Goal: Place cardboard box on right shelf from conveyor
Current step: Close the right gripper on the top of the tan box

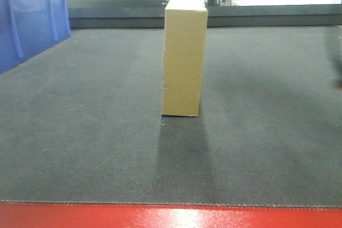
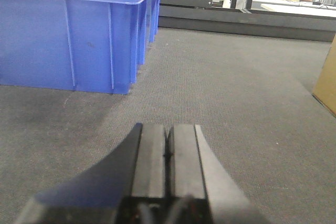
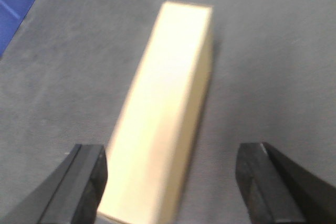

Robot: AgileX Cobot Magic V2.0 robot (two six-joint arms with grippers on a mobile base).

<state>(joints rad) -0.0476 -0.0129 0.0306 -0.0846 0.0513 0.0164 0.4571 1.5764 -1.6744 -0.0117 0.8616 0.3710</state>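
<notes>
Our right gripper stands wide apart. In its blurred wrist view one dark finger sits just beside the near end of the cardboard box, while the other is clear of it. The box stands upright on the conveyor, near the belt's middle, and its shadow runs toward the red front edge. Our left gripper has its fingers pressed together on nothing, low over the belt. A corner of the box shows at the right rim of that view. A blue bin sits on the belt at far left, well apart from the box.
</notes>
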